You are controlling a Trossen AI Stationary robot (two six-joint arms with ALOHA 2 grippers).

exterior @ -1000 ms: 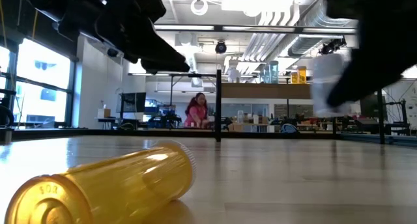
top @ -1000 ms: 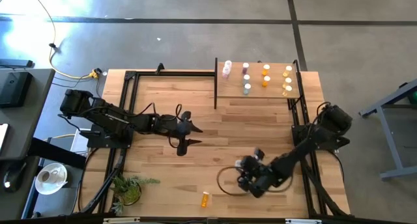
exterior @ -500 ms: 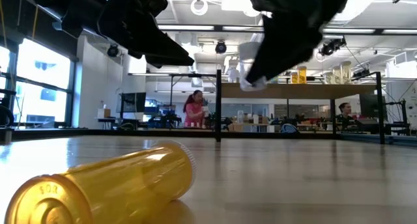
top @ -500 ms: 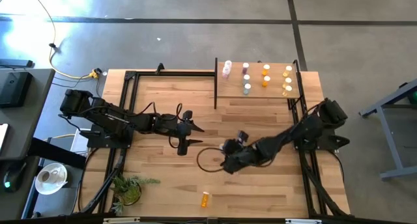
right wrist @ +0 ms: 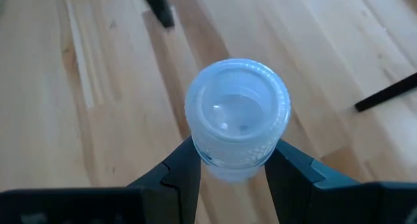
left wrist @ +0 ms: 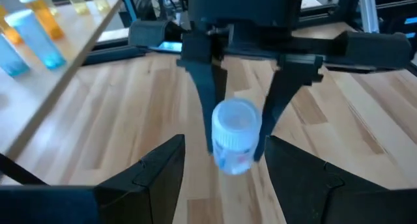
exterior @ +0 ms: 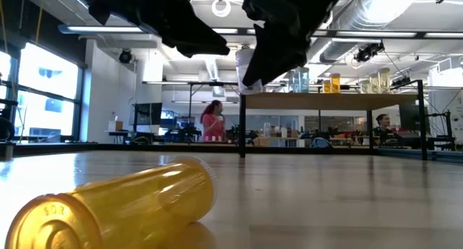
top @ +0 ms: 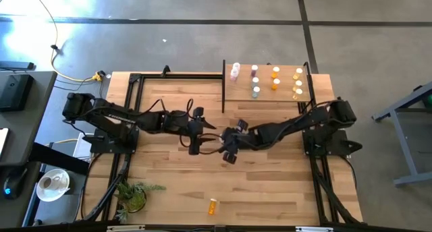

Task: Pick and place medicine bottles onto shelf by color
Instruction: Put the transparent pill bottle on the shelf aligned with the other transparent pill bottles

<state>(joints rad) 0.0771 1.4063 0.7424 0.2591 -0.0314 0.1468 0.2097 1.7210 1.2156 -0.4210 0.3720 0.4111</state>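
My right gripper [top: 227, 146] is over the table's middle, shut on a clear pale-blue medicine bottle [right wrist: 238, 123] with a white cap. The bottle also shows in the left wrist view [left wrist: 234, 136] and the low view [exterior: 248, 64]. My left gripper [top: 198, 133] is open right beside it, its fingers [left wrist: 153, 175] standing on either side of the bottle and short of it, touching nothing. An orange bottle [top: 212, 206] lies on its side near the table's front edge, close in the low view [exterior: 123, 205]. The shelf [top: 266, 94] at the far right carries several upright bottles [top: 275, 78]. My right gripper pinches the bottle's body just below the cap [right wrist: 215, 160] between its two fingers [left wrist: 207, 107]. The fingers slant down from the table's right side. The bottle is lifted clear of the table, roughly upright with its cap up.
A dark cable loops below the two grippers [top: 209, 141]. A green plant [top: 133, 193] stands at the near left corner. The shelf's black post [top: 223, 87] rises just beyond the grippers. People show in the room behind the table [exterior: 212, 122].
My right gripper has carried the clear bottle from the table's near right up and toward the left and far side, to the table's middle, stopping in front of my left gripper. My left gripper has shifted a little toward the right and stayed open.
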